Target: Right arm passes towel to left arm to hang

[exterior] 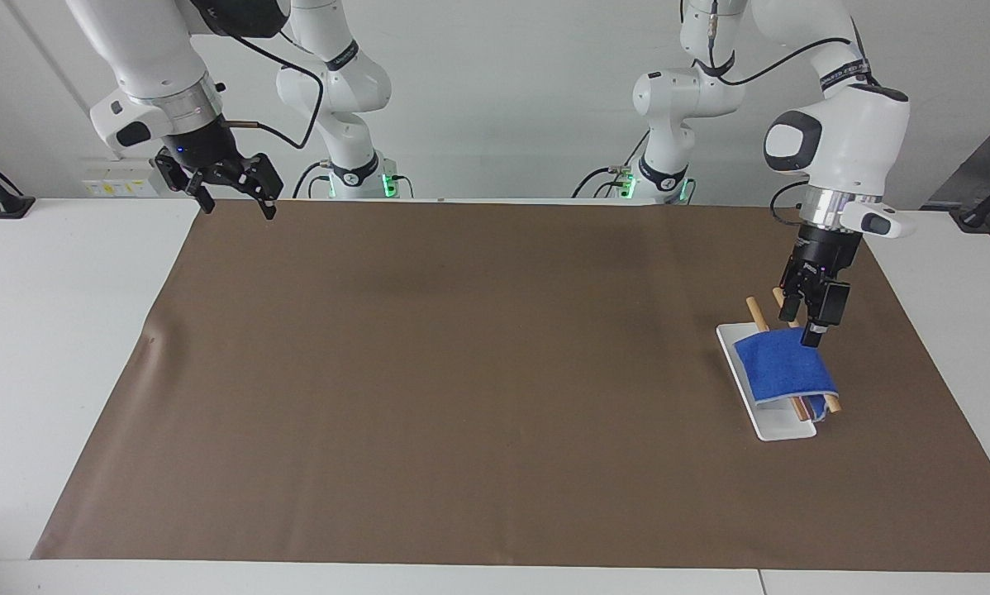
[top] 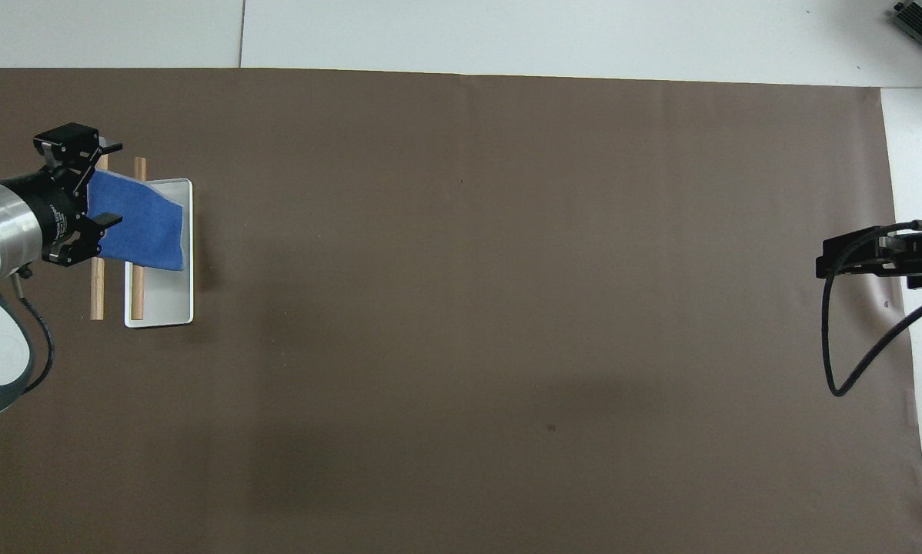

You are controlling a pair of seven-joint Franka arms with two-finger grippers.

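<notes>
Blue towel [exterior: 785,364] drapes two wooden rods [exterior: 755,313]; the left claw [exterior: 803,325] hangs spread above it, while the right claw [exterior: 229,197] waits released.

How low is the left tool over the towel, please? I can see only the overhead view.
Observer: In the facing view the left tool is not low: its fingertips are well above the towel. They do not touch it.
Operator: Thank you. Only part of the right tool shows at the edge of my view; is it carrying anything?
Observer: No. The right tool is open and empty, raised over the side edge of the brown mat at the right arm's end, where that arm waits.
</notes>
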